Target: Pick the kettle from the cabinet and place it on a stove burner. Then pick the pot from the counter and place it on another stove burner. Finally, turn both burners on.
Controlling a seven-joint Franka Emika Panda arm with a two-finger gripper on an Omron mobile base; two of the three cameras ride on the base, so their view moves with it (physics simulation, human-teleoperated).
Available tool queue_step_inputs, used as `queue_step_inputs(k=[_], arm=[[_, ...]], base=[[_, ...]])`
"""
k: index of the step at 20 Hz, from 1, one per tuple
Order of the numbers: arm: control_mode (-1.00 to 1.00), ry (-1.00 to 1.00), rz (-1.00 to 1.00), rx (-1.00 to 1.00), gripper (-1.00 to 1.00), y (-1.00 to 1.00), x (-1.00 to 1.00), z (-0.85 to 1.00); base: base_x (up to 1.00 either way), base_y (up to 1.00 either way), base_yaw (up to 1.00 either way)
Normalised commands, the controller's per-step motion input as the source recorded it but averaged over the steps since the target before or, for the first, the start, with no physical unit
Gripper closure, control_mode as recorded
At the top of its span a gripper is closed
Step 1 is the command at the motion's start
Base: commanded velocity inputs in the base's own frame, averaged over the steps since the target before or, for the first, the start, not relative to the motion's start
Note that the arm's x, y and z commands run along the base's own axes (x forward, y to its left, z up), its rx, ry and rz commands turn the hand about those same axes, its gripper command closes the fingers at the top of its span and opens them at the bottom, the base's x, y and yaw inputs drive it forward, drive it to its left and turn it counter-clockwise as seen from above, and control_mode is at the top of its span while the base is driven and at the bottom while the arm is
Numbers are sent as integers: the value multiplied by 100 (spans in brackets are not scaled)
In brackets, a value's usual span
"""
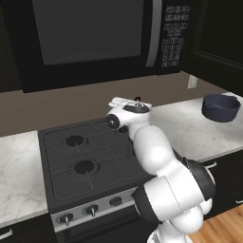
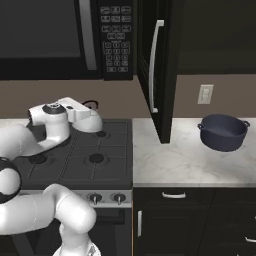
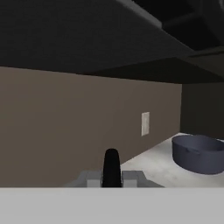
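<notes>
1. Overhead, a black microwave (image 1: 90, 38) hangs above the stove (image 1: 71, 166); the open cabinet door (image 2: 160, 75) juts over the counter (image 2: 170, 160).
2. One round blue-grey pot (image 2: 223, 132) sits near the counter's back edge.
3. Gripper (image 3: 111, 168) fingers are closed on a black handle between them.

A black glass-fronted microwave (image 1: 95, 38) with a keypad hangs above the cooktop; a white wall outlet (image 2: 205, 93) sits on the brown backsplash (image 3: 65, 122).
</notes>
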Motion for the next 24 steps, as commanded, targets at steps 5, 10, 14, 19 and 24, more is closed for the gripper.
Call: queue_step_inputs(k=[5, 10, 14, 19, 24], arm=[[-100, -2, -6, 0, 100, 0, 22, -15], [-100, -1, -5, 0, 100, 0, 19, -14], [-100, -2, -5, 0, 100, 0, 19, -14], [-100, 0, -4, 0, 100, 0, 18, -13], [-100, 0, -4, 0, 100, 0, 17, -5]], base=[[0, 0, 0], [0, 0, 0], [0, 0, 0], [0, 0, 0], [0, 0, 0]])
